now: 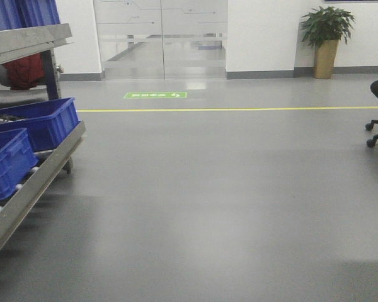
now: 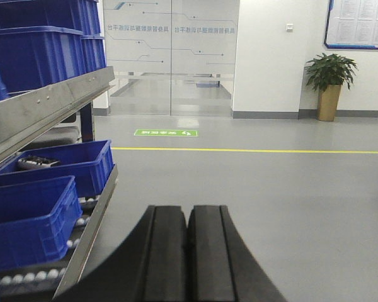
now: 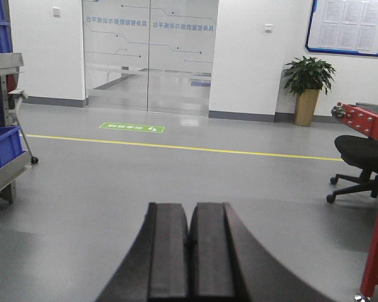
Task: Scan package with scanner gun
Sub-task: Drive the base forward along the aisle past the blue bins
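Both your grippers are closed on nothing, above a smooth grey floor.
Your left gripper (image 2: 188, 212) and right gripper (image 3: 190, 211) have matte black, blocky pads pressed flat together. The package and scanner gun show in none of your views. To your left, glossy blue plastic bins (image 2: 31, 217) sit on a metal roller rack (image 2: 88, 238); the dark item (image 2: 41, 162) in one is too small to identify. The floor (image 1: 227, 189) lies open to the yellow line (image 1: 239, 109), with an office chair (image 3: 359, 151) at right.

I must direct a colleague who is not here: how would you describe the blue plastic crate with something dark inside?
Find the grey metal roller rack on the left in the left wrist view. Of the blue plastic crates on its lower level, take the farthest crate, nearest the frosted glass doors. It alone shows a dark flat object inside.
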You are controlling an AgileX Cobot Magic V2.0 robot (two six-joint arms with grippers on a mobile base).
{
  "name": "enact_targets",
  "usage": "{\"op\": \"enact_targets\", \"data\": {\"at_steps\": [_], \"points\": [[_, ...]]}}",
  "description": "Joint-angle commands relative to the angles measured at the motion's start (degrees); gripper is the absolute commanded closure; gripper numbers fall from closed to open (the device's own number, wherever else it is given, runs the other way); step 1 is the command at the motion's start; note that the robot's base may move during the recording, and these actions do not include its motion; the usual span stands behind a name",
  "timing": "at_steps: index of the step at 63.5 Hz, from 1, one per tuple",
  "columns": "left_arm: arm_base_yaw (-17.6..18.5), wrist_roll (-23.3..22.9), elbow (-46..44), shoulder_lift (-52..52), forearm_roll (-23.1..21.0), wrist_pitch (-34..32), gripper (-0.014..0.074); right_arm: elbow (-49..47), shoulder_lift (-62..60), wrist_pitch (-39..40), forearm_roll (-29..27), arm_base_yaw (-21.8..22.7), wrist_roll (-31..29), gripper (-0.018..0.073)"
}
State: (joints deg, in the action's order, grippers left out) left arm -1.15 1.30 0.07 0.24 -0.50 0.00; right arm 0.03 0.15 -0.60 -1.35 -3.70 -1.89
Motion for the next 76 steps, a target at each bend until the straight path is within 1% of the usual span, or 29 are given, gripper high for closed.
{"op": "enact_targets", "data": {"at_steps": [1, 76], "points": [[0.2, -0.5, -0.1, -0.2, -0.3, -1.1, 0.0699, 0.0, -0.1, 1.2, 0.4, 0.0, -0.1, 0.0721], [0.2, -0.5, -0.1, -0.2, -0.3, -1.1, 0.0699, 0.0, -0.1, 1.2, 0.4, 0.0, -0.1, 0.0721]]}}
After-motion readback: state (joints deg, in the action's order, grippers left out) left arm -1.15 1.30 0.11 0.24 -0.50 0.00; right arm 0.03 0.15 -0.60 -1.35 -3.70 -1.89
